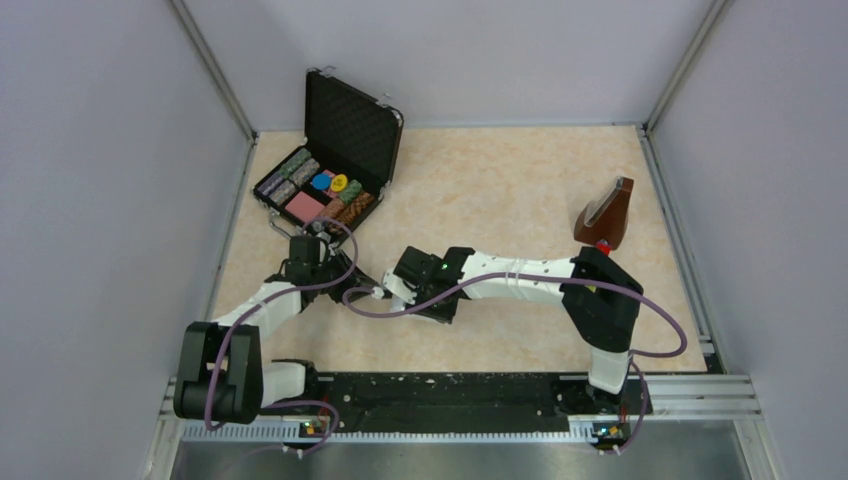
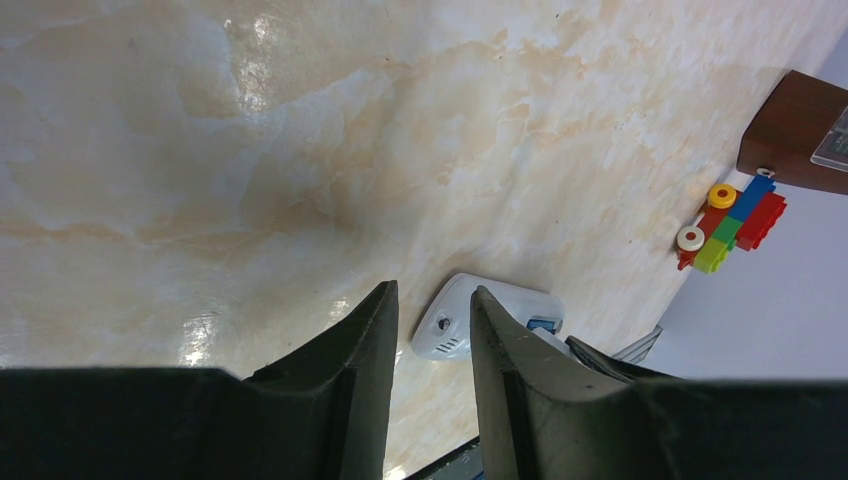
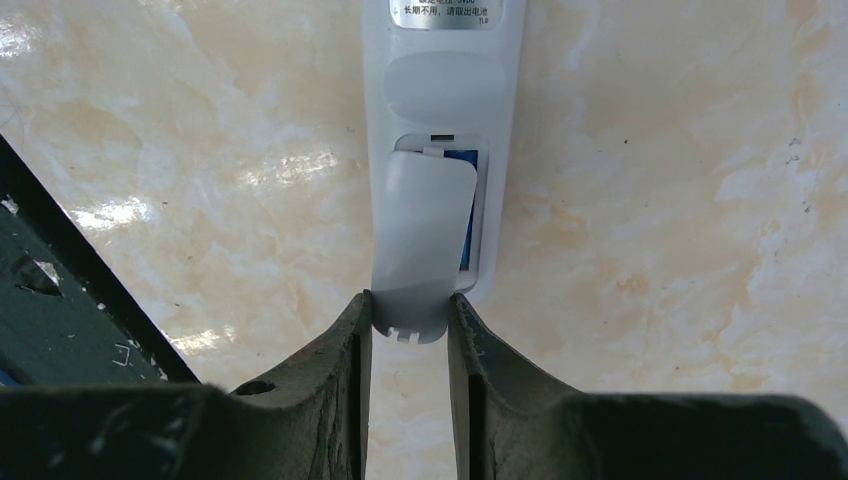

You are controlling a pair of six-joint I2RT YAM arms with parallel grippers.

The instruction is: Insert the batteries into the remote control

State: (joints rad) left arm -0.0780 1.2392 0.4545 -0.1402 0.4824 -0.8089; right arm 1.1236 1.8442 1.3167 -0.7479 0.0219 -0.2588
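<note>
The remote control [image 3: 440, 90] lies back up on the marbled table, its slot open with a blue battery [image 3: 468, 215] inside. My right gripper [image 3: 410, 305] is shut on the lower end of the small white cover piece [image 3: 420, 240], held slanted over the slot. In the left wrist view the remote control [image 2: 455, 320] lies just beyond my left gripper [image 2: 432, 300], which is open with nothing between its fingers; a blue battery [image 2: 541, 324] shows there too. From above, the left gripper's tips stop just short of the right gripper [image 1: 398, 292], a little left of and nearer than mid table.
An open black case of poker chips [image 1: 330, 170] stands at the back left. A brown wooden object [image 1: 605, 215] sits at the right, with a multicoloured toy block train [image 2: 730, 225] beside it. A black rail [image 3: 60, 320] runs along the near edge.
</note>
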